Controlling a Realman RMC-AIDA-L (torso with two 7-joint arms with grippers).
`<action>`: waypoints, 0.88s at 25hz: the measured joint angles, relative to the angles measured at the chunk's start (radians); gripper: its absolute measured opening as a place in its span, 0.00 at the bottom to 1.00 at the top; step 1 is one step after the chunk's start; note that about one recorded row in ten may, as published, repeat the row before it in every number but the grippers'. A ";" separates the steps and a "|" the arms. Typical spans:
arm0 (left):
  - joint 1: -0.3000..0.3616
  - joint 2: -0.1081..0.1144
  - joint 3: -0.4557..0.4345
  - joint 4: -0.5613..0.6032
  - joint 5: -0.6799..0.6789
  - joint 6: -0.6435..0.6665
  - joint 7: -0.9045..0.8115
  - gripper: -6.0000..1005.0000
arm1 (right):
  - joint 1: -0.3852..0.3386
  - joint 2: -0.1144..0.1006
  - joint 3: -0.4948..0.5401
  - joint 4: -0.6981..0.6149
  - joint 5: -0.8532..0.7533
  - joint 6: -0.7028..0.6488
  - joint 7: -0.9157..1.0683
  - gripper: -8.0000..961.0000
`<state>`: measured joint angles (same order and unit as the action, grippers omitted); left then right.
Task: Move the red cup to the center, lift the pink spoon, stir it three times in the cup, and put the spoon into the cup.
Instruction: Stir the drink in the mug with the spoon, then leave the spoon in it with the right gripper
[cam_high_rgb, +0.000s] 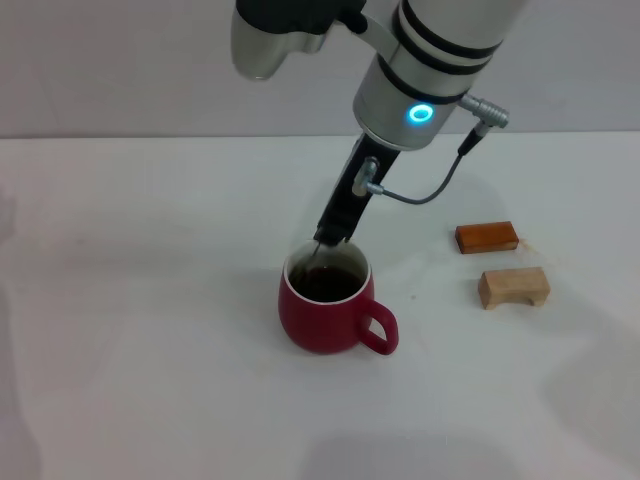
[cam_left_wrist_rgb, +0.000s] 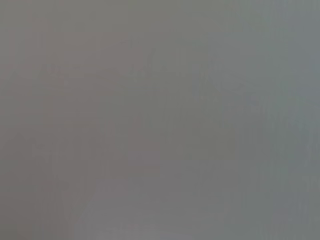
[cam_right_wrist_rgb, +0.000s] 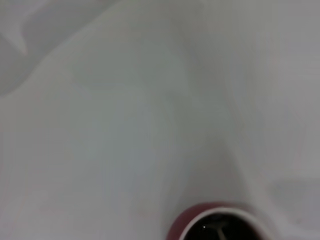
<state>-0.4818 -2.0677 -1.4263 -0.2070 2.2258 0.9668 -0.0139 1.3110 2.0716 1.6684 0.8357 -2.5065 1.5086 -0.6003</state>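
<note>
Sitting near the middle of the white table, the red cup has its loop handle turned toward the robot's right and dark liquid inside. A thin grey stem, read as the neck of the pink spoon, dips into the liquid at the far side of the rim; the pink handle itself is hidden. Right gripper angles down from above, tip just over the rim, clamped on the spoon's upper end as far as the head view shows. Right wrist view catches only the cup's rim and a sliver of metal in the liquid. Left arm is out of the head view; its wrist view shows nothing but flat grey. Two wooden blocks lie close together to the right. Judgement: the stirring step is in hand. Next call: finish the circles inside the rim, then release so the spoon rests against the wall.
</note>
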 joint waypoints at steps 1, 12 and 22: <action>0.000 0.000 0.001 0.000 0.000 0.000 0.000 0.84 | 0.003 0.000 -0.003 -0.007 -0.013 -0.010 0.002 0.16; 0.005 0.001 0.003 0.000 0.001 0.003 -0.011 0.84 | 0.004 0.004 -0.028 -0.013 0.050 0.070 0.002 0.16; 0.008 0.001 0.005 0.000 0.000 0.006 -0.011 0.84 | 0.007 0.003 -0.035 -0.007 -0.048 -0.022 0.048 0.16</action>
<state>-0.4740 -2.0669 -1.4212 -0.2070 2.2257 0.9725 -0.0246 1.3176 2.0746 1.6336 0.8287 -2.5543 1.4864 -0.5518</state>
